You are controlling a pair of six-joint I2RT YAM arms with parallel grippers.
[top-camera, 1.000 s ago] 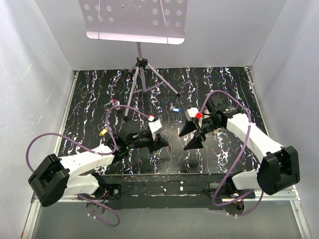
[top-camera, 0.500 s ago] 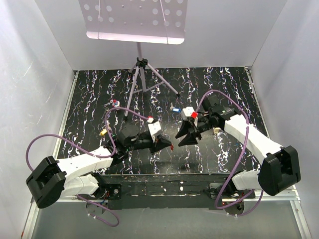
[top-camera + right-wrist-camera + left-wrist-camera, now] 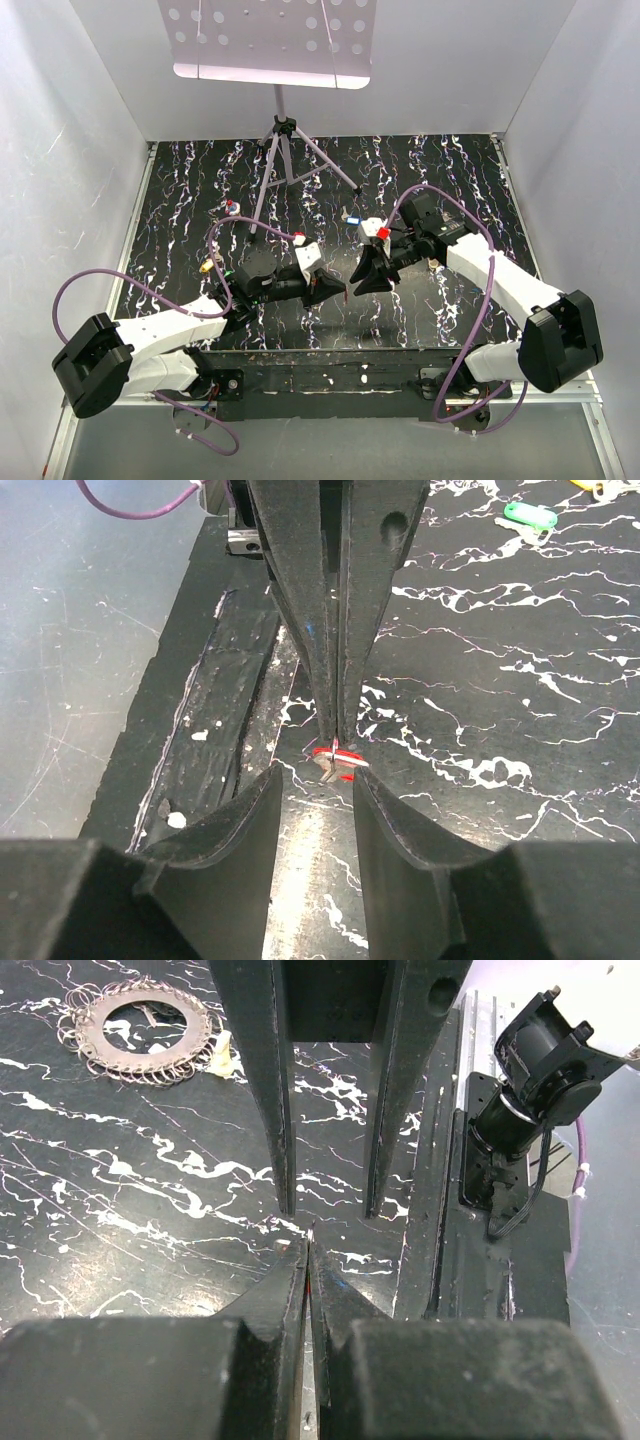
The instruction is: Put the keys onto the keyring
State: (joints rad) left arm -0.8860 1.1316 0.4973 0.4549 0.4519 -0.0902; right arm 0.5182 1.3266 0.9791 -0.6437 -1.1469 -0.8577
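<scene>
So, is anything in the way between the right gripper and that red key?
Nothing visible. The red key is pinched at the tips of the left gripper; the right gripper, its jaws apart, faces it across a bare gap.

Overhead looks down from behind; left wrist closely faces right claw [image 3: 328,1208], right wrist faces left claw [image 3: 335,742].

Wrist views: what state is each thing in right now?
Left tool: shut on the small red-headed key.
Right tool: open, nothing between its jaws, tips just short of that key.
Large grey metal keyring: lying flat on the table, apart from both tools.
Green-headed key: lying loose on the table.
</scene>
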